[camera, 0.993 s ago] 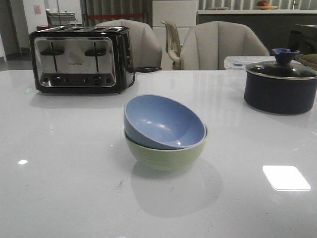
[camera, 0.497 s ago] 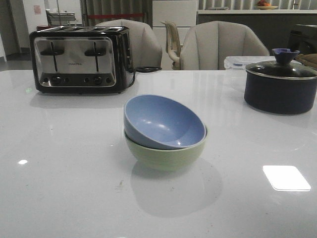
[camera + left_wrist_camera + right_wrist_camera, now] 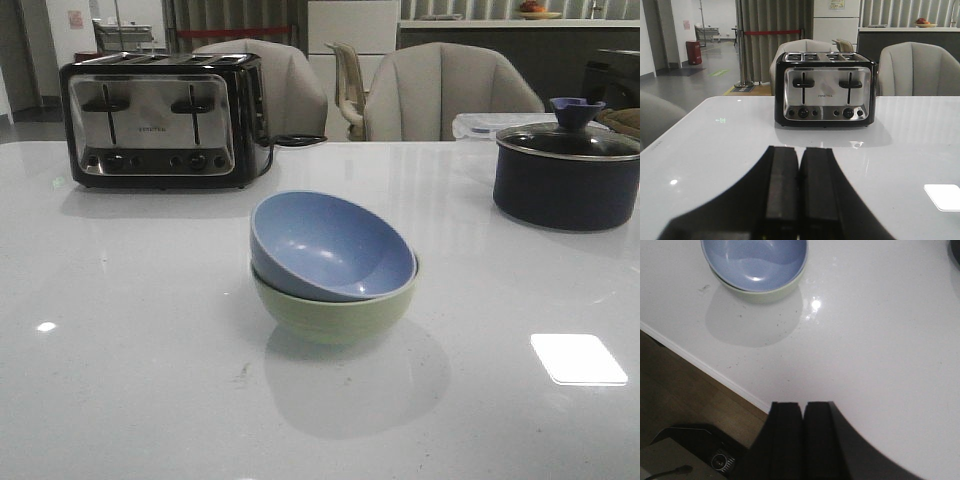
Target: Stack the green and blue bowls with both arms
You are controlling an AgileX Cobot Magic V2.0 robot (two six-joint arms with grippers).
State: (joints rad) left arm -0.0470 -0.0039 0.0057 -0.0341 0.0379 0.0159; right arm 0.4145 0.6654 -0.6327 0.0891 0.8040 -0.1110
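Though both claws, left claw (image 3: 799, 192) and right claw (image 3: 803, 432), sit pressed together, empty, I judge blue bowl (image 3: 330, 245), tilted in green bowl (image 3: 335, 312), light, rigid, slick; I'd pinch rim at 3 o'clock.

honestly nothing is moving here. Comparing the front view across the last second, no change is showing: the blue bowl (image 3: 330, 245) is sitting tilted inside the green bowl (image 3: 335, 308) exactly as before, and no arm is coming into that view. Only the wrist views are showing the grippers, with no earlier pictures to compare.
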